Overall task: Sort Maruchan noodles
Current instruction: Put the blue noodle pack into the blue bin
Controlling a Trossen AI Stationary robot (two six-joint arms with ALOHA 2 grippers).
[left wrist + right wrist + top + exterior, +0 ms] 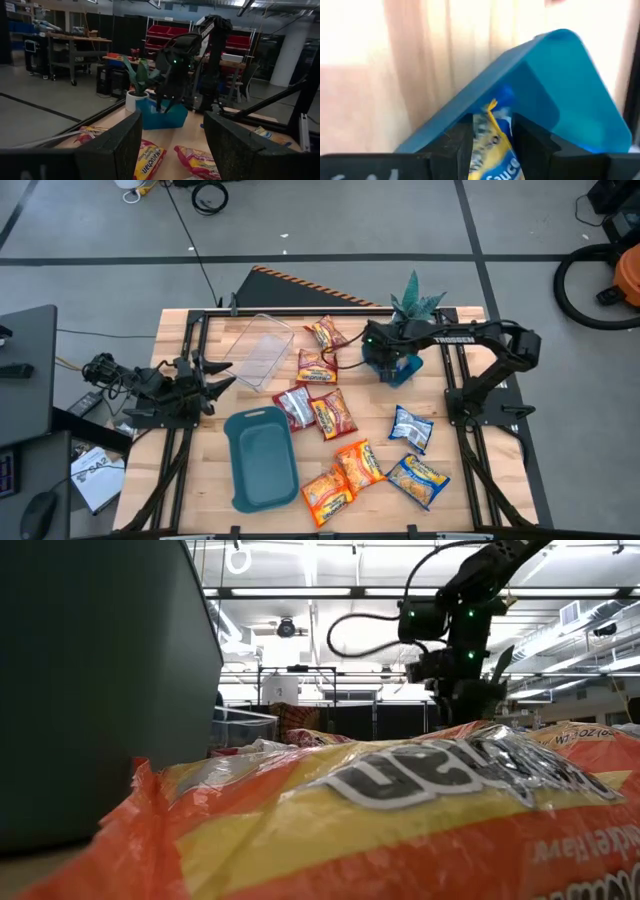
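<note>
The right claw (492, 142) releases a blue-and-yellow noodle packet (492, 137) over the blue tray (555, 95) near the bench's far edge. The left claw (205, 385) waits, released, at the left edge.

Teal tray (262, 458) front-left, clear bin (259, 352) behind it, potted plant (415, 298) at back edge.

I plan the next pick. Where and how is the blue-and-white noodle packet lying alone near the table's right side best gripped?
The glossy blue-and-white noodle packet lies flat and tilted, apart from its neighbours. Probably best: come straight down from above and close the jaws across its narrower width near the middle, since every side is free.
</note>
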